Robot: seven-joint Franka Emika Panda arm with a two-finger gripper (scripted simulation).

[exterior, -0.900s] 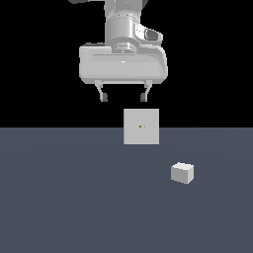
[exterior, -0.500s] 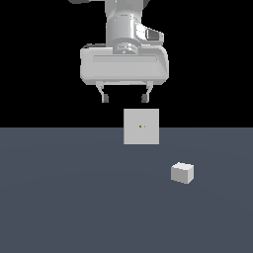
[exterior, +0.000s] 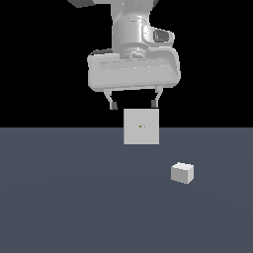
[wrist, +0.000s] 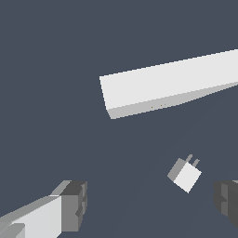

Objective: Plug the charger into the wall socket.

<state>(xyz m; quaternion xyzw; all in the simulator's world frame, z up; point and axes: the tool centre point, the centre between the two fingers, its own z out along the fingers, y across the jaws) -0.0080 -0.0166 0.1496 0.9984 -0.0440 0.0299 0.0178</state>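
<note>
The charger (exterior: 182,172) is a small near-white block lying on the dark grey floor, toward the exterior view's right and nearer than the panel. In the wrist view the charger (wrist: 185,174) shows two short prongs on one side. The wall socket (exterior: 141,126) is an upright light-grey square panel with a tiny orange dot at its centre; the wrist view shows it (wrist: 167,83) from above as a long pale slab. My gripper (exterior: 133,105) hangs open and empty above the socket's top edge, up and to the left of the charger. Its fingertips (wrist: 74,204) frame the wrist view.
The dark grey floor (exterior: 64,197) stretches all around the two objects. Behind it the background is black. Nothing else shows.
The gripper has shifted slightly to the exterior view's right and turned a little. The charger and the socket have not moved.
</note>
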